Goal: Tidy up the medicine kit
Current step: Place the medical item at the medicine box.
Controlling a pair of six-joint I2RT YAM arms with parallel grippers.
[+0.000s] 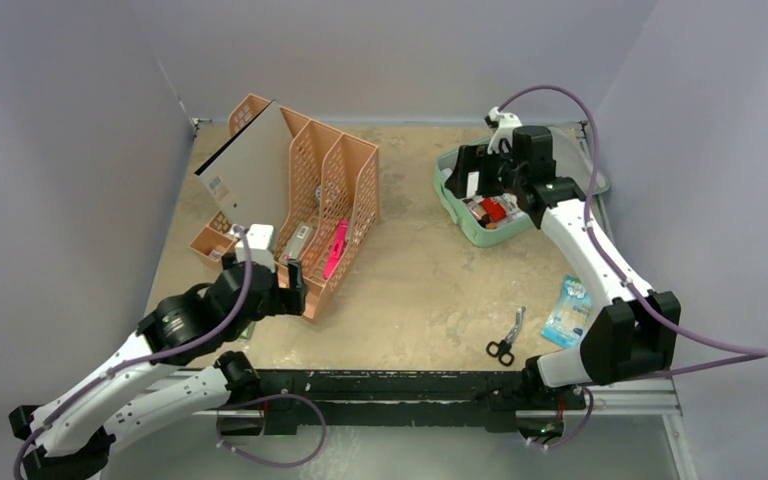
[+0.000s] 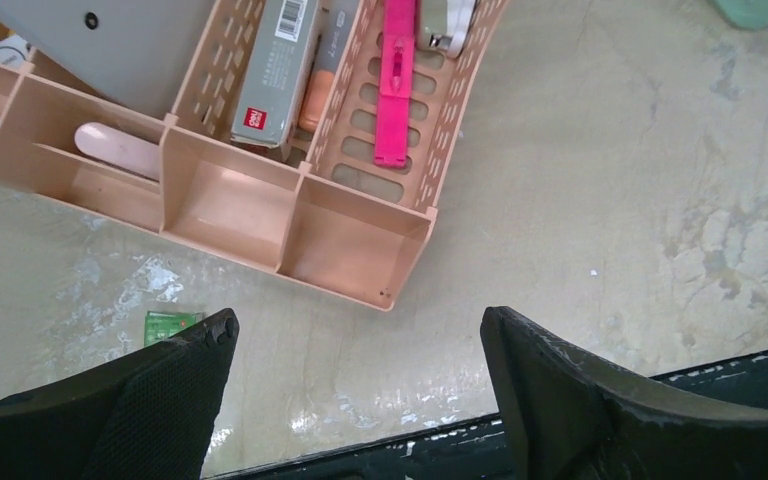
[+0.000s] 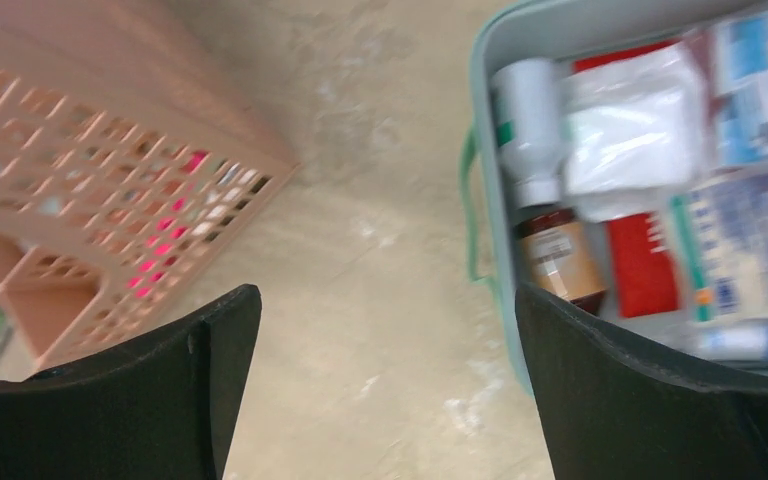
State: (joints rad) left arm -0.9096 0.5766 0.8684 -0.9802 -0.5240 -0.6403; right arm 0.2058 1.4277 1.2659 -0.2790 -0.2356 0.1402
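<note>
Though hanging at the left rim of the open medicine kit, far right on the worktop, grips nothing with the right end effector, jaws spread wide; seems placed for picking supplies from among the bottles and packets inside. Holds the left end effector wide and empty beside the orange rack. Leaves scissors and a blue packet loose near right; meets no obstacle between.
</note>
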